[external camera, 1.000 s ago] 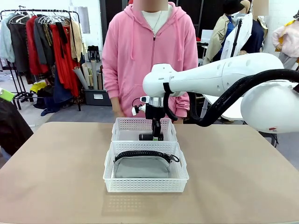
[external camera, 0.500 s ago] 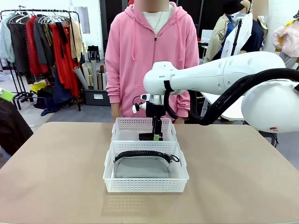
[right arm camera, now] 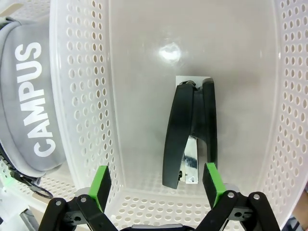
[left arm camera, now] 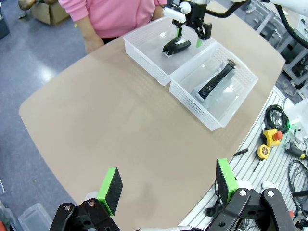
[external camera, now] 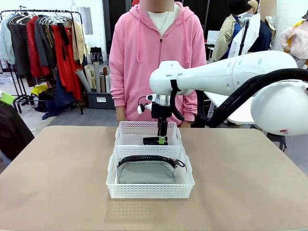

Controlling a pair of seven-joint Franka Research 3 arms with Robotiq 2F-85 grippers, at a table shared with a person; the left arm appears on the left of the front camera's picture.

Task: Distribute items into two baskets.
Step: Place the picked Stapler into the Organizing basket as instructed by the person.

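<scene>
Two white lattice baskets stand end to end mid-table. The nearer, larger basket [external camera: 150, 190] holds the grey pouch [external camera: 147, 172] with its black zipper; "CAMPUS" print on the pouch [right arm camera: 26, 110] shows in the right wrist view. On its side on the floor of the far basket [external camera: 130, 130] lies the black stapler [right arm camera: 188, 137]. My right gripper [external camera: 161, 139] hangs open just above the stapler, its green pads [right arm camera: 100, 185] apart and nothing between them. My left gripper [left arm camera: 166, 185] is open high over the table's near corner, far from the baskets [left arm camera: 144, 48].
A person in a pink hoodie [external camera: 154, 57] stands close behind the far basket, hands low at the table edge. Bare tan tabletop [external camera: 57, 183] lies on both sides of the baskets. Cables and tools [left arm camera: 276, 139] sit on a rail beside the table.
My right gripper has let go of the stapler, opened, and risen slightly out of the far basket. The stapler stays on the basket floor.
</scene>
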